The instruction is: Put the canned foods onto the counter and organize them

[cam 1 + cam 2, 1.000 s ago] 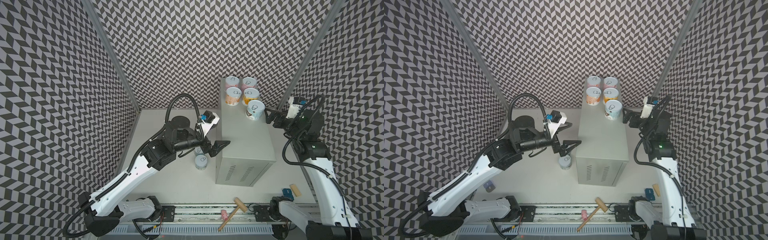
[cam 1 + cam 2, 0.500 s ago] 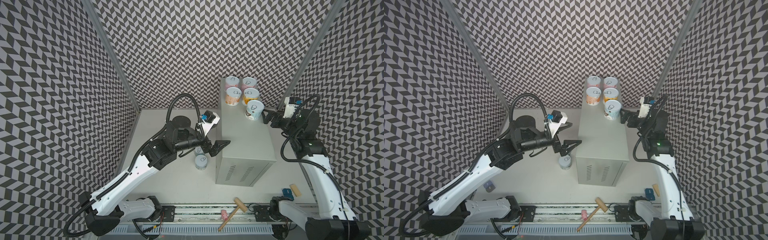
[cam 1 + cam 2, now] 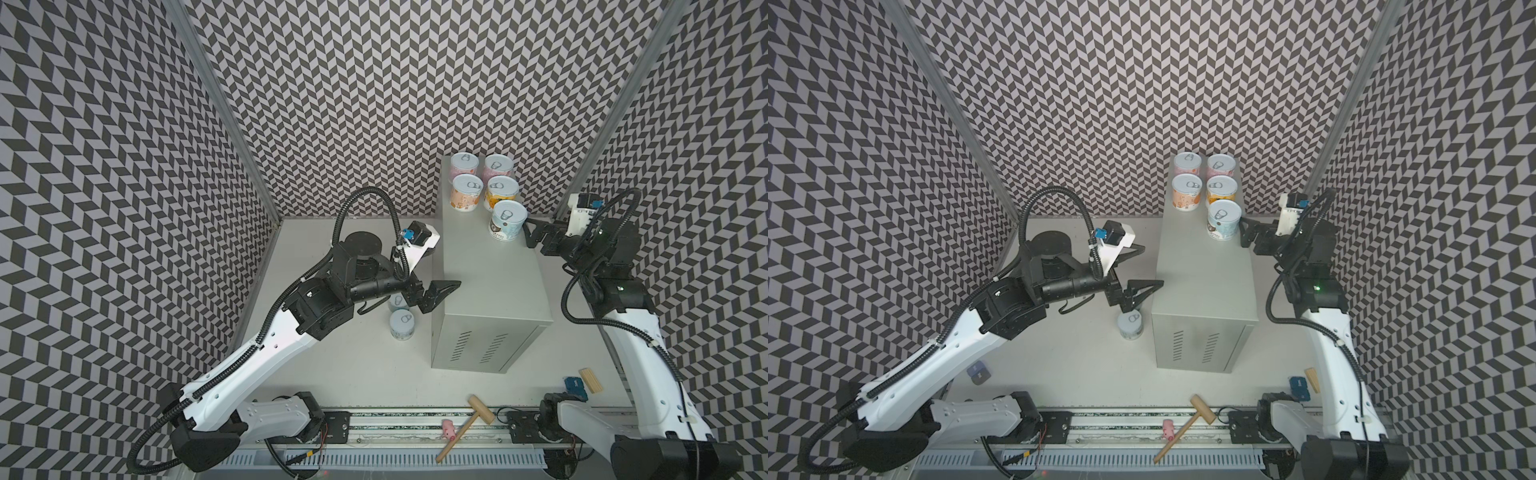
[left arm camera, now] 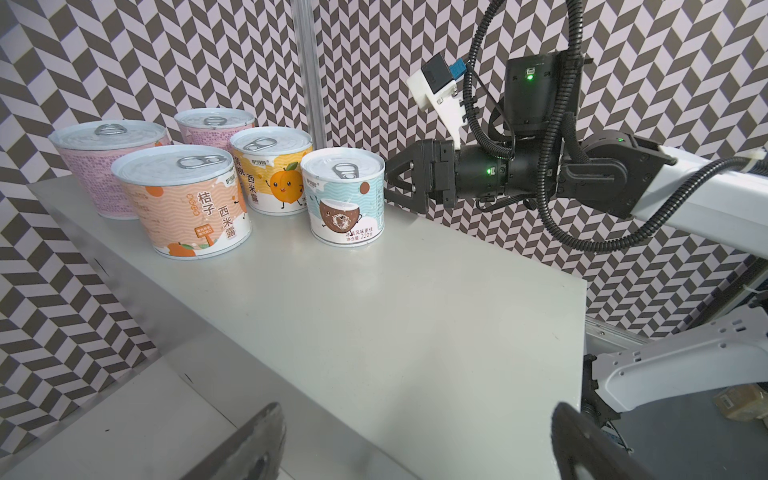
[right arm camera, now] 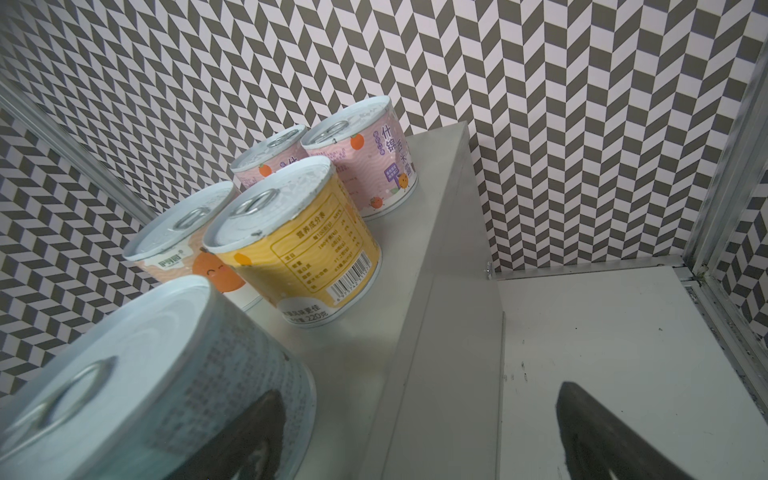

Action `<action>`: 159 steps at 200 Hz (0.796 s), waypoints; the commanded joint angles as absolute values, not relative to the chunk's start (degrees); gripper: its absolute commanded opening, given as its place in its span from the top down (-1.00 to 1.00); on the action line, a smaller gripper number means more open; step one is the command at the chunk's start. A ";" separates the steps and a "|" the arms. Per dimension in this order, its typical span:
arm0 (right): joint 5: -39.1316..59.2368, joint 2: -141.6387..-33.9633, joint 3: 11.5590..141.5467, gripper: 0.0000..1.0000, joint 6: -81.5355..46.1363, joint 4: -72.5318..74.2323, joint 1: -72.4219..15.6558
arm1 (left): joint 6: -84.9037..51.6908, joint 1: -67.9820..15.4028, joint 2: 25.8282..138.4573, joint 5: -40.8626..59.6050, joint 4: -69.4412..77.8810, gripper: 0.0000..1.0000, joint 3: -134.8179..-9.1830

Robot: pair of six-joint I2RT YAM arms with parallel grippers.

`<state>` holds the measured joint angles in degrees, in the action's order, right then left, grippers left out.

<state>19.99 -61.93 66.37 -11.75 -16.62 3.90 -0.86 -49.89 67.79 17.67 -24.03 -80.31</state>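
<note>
The right claw (image 3: 528, 236), wide and empty just beside the short light-blue can (image 3: 508, 222) on the tall grey metal desk (image 3: 490, 291), upper right of centre in a top view, might have tipped it by swinging sideways, while the equally wide, empty left claw (image 3: 444, 296) hovered above two pale-lidded cans (image 3: 402, 324) on the white floor (image 3: 332, 374).

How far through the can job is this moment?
Done: five cans stand upright, grouped at the far end of the counter. In hand: nothing; the right tool is open beside the blue-white can, and the left tool is open and empty. Left: two cans on the tabletop beside the counter, one partly hidden under the left tool.
</note>
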 commanded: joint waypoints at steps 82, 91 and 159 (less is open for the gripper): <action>20.57 -61.63 65.87 -0.98 -10.77 -14.07 3.95 | 0.00 -50.15 68.50 17.59 -23.82 -1.00 -80.69; 20.48 -61.64 65.89 -0.99 -10.64 -14.15 3.88 | 0.00 -50.18 68.47 17.61 -23.82 -1.00 -80.73; 20.28 -60.92 64.60 -0.98 -10.89 -14.06 3.61 | 0.09 -50.16 68.49 17.58 -23.73 -1.00 -80.58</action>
<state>20.10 -61.82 65.54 -11.42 -16.29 3.88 -0.86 -49.89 68.53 17.67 -24.05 -80.31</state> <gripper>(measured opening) 0.993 0.998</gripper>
